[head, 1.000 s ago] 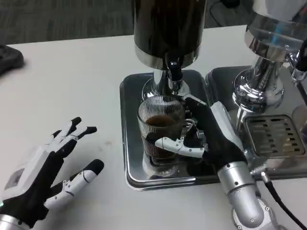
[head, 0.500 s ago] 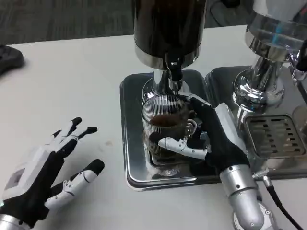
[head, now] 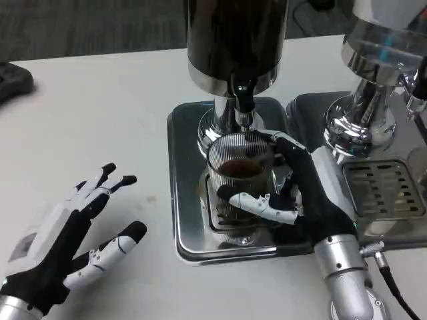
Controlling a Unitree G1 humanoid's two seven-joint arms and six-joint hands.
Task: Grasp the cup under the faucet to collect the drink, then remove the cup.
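Observation:
A ribbed glass cup [head: 238,175] with dark drink in it stands on the steel tray [head: 183,200], just below the faucet [head: 243,101] of the dark dispenser [head: 233,40]. My right hand [head: 293,193] grips the cup from its right side, thumb across the front and fingers round the back. My left hand [head: 63,237] hovers over the white table at the lower left, fingers spread and holding nothing, well away from the tray.
A second chrome dispenser [head: 373,73] stands to the right on its own tray with a slotted drip grate [head: 383,190]. A dark object [head: 12,80] lies at the table's far left edge. White table surface lies between my left hand and the tray.
My right hand has shifted the cup slightly right and toward the faucet. The left hand has stayed where it was.

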